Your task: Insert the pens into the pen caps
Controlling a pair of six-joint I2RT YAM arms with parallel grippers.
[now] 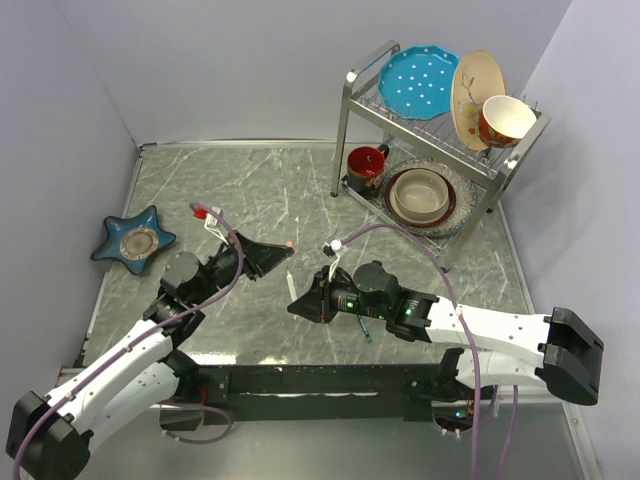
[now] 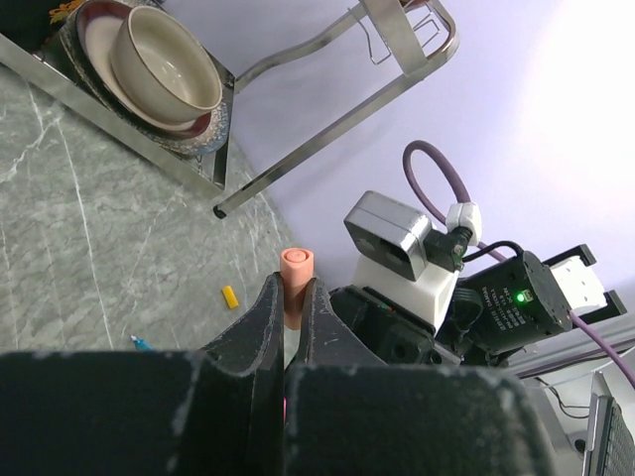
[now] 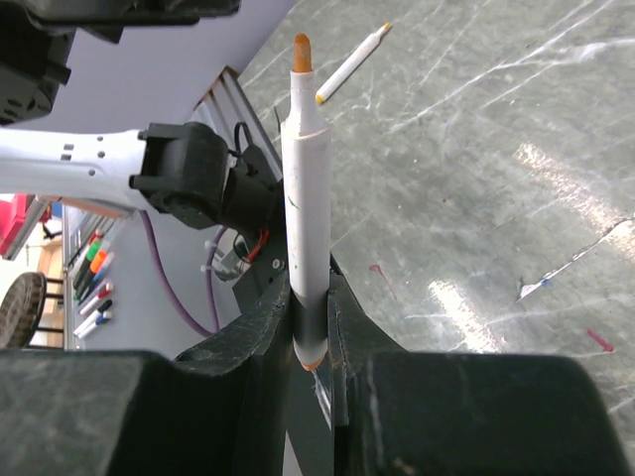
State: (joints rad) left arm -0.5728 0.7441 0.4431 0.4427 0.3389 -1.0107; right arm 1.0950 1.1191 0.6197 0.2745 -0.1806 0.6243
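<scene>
Alignment explains most of what shows here. The left gripper (image 2: pixel 295 293) is clamped tight on an orange-pink cap (image 2: pixel 297 268). It holds only the lower part, so the open mouth stands clear of the fingertips, presumably to leave room for a pen to enter. The right gripper (image 3: pixel 310 297) is closed narrowly on a white pen (image 3: pixel 306 178). It grips near the tail end, so nearly the whole barrel and the orange tip project well beyond the fingers. That long free length looks meant to let the tip reach the cap without the two grippers colliding.

Both grippers hang above the bench (image 1: pixel 250 190), in front and to the left of the dish rack (image 1: pixel 343 135), and face each other. Pen tip and cap mouth are still apart, so I judge the insertion not yet begun. The slim tip will need careful lining up.

The spare items lie on the bench. A yellow cap (image 2: pixel 229 295) sits just in front of the rack's foot. A blue pen (image 1: pixel 365 330) lies farther forward of the rack, under the right arm. A second white pen (image 3: pixel 352 64) lies beyond the held one, and I cannot place it against the rack with confidence.
</scene>
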